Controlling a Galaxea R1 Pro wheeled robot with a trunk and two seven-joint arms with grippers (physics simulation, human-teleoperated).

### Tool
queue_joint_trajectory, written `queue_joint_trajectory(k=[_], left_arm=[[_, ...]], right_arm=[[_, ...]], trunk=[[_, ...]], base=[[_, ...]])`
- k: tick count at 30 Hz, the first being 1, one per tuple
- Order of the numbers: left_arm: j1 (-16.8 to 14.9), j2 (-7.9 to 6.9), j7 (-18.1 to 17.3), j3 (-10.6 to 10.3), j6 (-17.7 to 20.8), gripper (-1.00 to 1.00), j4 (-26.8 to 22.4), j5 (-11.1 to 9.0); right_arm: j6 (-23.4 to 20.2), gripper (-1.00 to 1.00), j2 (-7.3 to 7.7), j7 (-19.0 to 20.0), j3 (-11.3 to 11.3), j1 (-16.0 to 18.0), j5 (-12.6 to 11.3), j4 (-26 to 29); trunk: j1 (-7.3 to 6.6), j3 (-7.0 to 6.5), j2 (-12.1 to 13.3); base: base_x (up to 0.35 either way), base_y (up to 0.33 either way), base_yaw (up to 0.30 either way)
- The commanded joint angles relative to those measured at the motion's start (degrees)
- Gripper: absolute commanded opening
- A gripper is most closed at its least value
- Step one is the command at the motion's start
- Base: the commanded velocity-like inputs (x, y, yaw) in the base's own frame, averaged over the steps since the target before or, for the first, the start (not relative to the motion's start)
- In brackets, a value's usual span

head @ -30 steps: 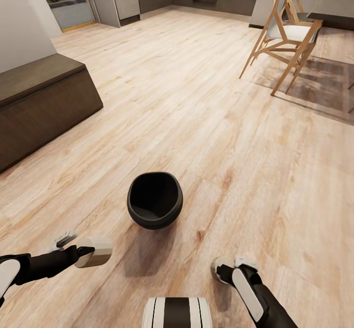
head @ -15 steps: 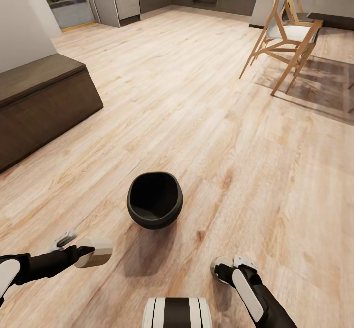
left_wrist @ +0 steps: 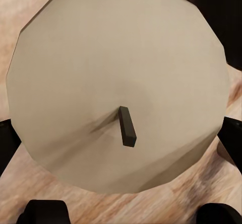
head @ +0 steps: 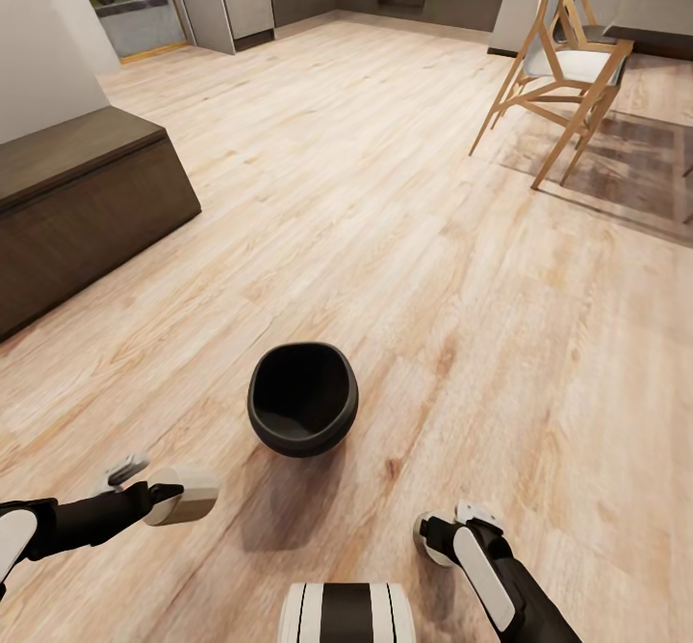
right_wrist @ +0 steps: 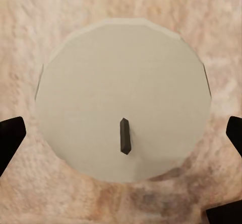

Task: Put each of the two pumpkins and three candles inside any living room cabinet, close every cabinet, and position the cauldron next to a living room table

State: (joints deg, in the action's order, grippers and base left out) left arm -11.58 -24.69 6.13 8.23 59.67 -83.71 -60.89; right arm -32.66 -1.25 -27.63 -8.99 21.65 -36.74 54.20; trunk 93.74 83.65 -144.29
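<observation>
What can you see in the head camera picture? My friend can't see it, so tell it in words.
A black cauldron sits empty on a pale wood floor, just ahead of the robot's two arms, and each arm carries a cream candle: the left candle, the right candle. A dark brown cabinet stands at left, a wooden chair far right.

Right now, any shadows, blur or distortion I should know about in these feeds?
Head view: wide-angle stretch at the edges, soft shadow beside the cauldron and under the chair. Left wrist view: candle sharp, with shaded facets. Right wrist view: candle evenly lit, floor behind blurred.
</observation>
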Motion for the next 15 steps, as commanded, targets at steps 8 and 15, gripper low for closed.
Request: queue_joint_trajectory(k=[8, 15], left_arm=[[-0.02, 0.00, 0.63, -0.04, 0.12, -1.00, -0.05, -0.60], [-0.02, 0.00, 0.62, 0.09, 0.10, -1.00, -0.01, -0.59]], right_arm=[[-0.01, 1.00, 0.02, -0.59, -0.07, 0.44, -0.53, -1.60], [1.38, 1.00, 0.02, -0.56, -0.19, 0.65, -0.57, -1.80]], trunk=[[-0.01, 0.04, -0.02], [-0.01, 0.04, -0.02]], base=[[0.046, 0.000, 0.000], [0.026, 0.000, 0.000]])
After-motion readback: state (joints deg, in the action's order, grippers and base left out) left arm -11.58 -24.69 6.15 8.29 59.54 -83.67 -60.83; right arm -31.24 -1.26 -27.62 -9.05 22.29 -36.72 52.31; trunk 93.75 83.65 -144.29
